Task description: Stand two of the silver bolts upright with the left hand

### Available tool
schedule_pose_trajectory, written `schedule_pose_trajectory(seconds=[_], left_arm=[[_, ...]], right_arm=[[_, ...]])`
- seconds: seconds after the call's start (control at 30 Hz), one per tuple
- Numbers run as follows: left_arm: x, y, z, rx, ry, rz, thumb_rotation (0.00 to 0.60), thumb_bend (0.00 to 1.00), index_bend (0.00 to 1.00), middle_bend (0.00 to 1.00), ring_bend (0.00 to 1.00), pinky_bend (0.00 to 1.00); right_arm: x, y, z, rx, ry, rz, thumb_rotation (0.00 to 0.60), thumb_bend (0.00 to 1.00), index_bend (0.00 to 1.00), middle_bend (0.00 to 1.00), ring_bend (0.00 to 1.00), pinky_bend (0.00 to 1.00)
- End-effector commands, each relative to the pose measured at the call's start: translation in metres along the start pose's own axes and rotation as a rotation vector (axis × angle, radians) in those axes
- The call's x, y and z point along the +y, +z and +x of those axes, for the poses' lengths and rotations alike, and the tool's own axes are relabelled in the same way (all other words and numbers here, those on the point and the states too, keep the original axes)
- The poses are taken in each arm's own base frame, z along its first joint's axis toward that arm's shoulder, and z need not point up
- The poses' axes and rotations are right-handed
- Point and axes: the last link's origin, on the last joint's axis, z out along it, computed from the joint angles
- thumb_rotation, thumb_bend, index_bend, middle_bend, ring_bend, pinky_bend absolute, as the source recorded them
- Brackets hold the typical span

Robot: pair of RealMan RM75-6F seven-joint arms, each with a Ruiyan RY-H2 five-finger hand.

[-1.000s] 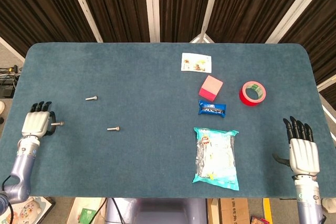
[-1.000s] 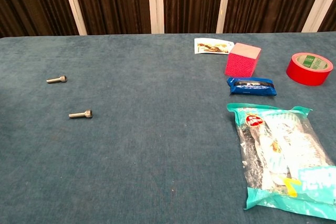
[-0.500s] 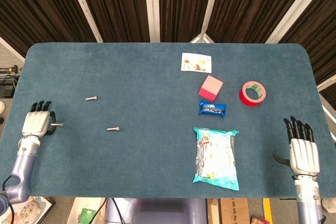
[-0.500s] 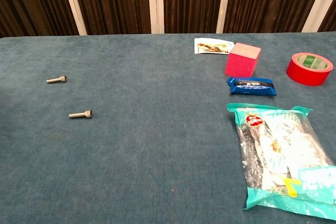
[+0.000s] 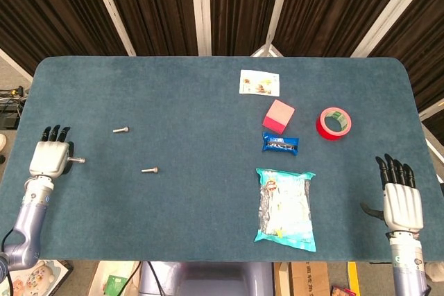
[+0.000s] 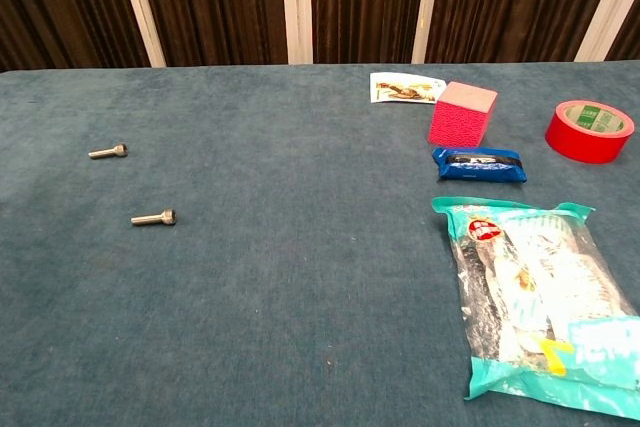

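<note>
Since a second ago my left hand [image 5: 48, 158] has crept toward twelve o'clock, thumb and index finger holding a third bolt [image 5: 76, 160] that sticks out toward three o'clock. Two silver bolts [image 5: 121, 129] [image 5: 149, 170] lie flat at its two and three o'clock; I'd keep the third one pinched, set its head on the table [image 5: 194, 213]. My right hand [image 5: 402, 202] rests open.

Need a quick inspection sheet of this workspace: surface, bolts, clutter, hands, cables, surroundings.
Surface: blue felt table, flat.
Job's things: far bolt and near bolt lie on their sides, apart; a third bolt is held in the left hand. None upright.
Clutter: printed card, pink block, blue snack bar, red tape roll, teal snack bag, all on the right half.
Hands: left hand near the left edge, three fingers out, holding a bolt; right hand near the right edge, fingers apart, holding nothing.
Cables: some on the floor beyond the left edge.
Surroundings: dark curtain behind.
</note>
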Motion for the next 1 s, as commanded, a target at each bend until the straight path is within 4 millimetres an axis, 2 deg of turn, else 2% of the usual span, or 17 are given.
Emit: schedule_pose_trajectory(seconds=[0.03,0.77,1.0], left_arm=[[0.0036,-0.0026,0.0107,0.027,0.029,-0.004,0.600,0.49,0.57,0.08,0.00,0.00],[0.0106,-0.0033,0.0077,-0.031,-0.017,0.006,0.600,0.48,0.57,0.08,0.00,0.00],[0.0117,-0.0031,0.0081,-0.040,-0.040,0.002,0.600,0.48,0.53,0.07,0.00,0.00]], right_arm=[[0.0005,-0.0001,0.0006,0.000,0.004,-0.003,0.600,0.00,0.08,0.02,0.00,0.00],[0.0019,-0.0002,0.0028,-0.002,0.009,-0.014,0.600,0.00,0.08,0.02,0.00,0.00],[0.0014,-0.0001,0.0024,-0.002,0.008,-0.014,0.600,0.00,0.08,0.02,0.00,0.00]])
